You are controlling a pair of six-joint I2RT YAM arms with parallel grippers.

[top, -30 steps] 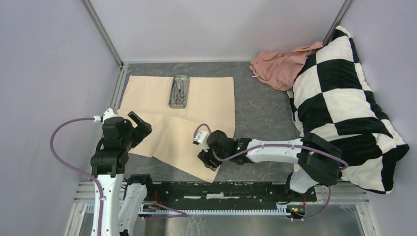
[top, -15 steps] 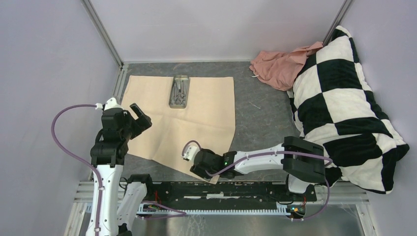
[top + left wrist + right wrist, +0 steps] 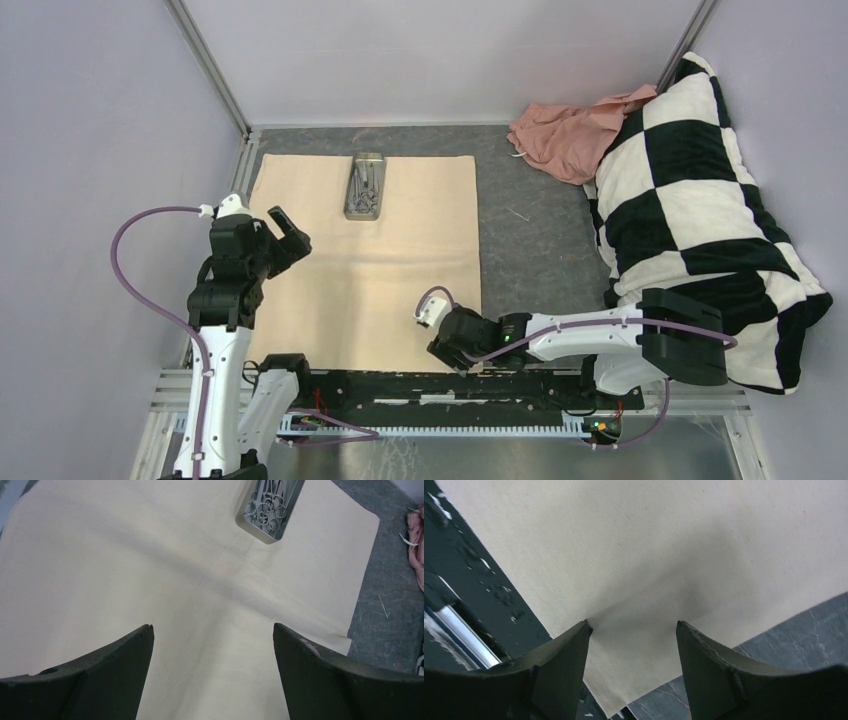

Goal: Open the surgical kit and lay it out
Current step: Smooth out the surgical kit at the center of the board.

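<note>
While low, right claw (image 3: 634, 627) over wrap (image 3: 380, 250)

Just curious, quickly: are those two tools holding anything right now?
Left tool: open, holding nothing.
Right tool: open, empty, above the cloth.

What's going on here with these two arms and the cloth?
Two robot arms are laying out a surgical kit. The cloth lies spread flat, with the tray of instruments at its far edge. The right gripper sits open over the near right corner; the left gripper hovers open above the left side.
</note>
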